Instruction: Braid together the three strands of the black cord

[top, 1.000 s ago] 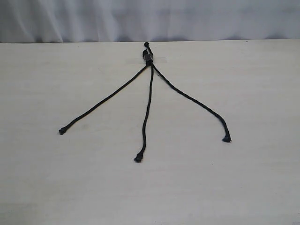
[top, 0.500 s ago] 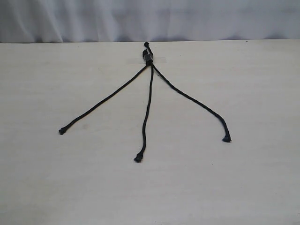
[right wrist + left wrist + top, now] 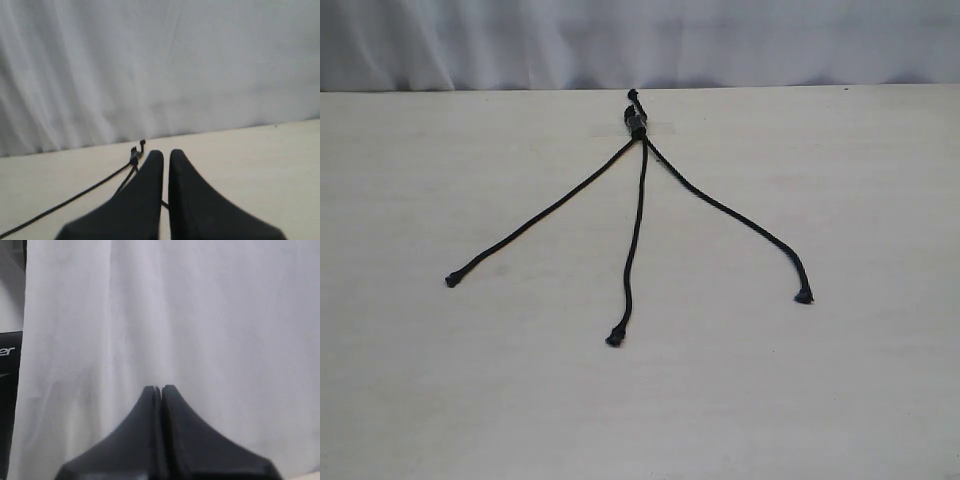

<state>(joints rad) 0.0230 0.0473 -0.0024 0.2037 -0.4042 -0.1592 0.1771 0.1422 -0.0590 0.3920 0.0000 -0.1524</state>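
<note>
Exterior view: black cord (image 3: 637, 126) lies knot at upper centre, three strands (image 3: 633, 250) fanned apart down the table (image 3: 860, 400), probably for separate picking; left gripper (image 3: 161, 388) and right gripper (image 3: 166, 152) closed, empty.

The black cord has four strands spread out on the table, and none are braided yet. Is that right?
Not quite. The cord has three strands, not four; the exterior view shows them all. They are spread out on the table, and none are braided yet.
</note>
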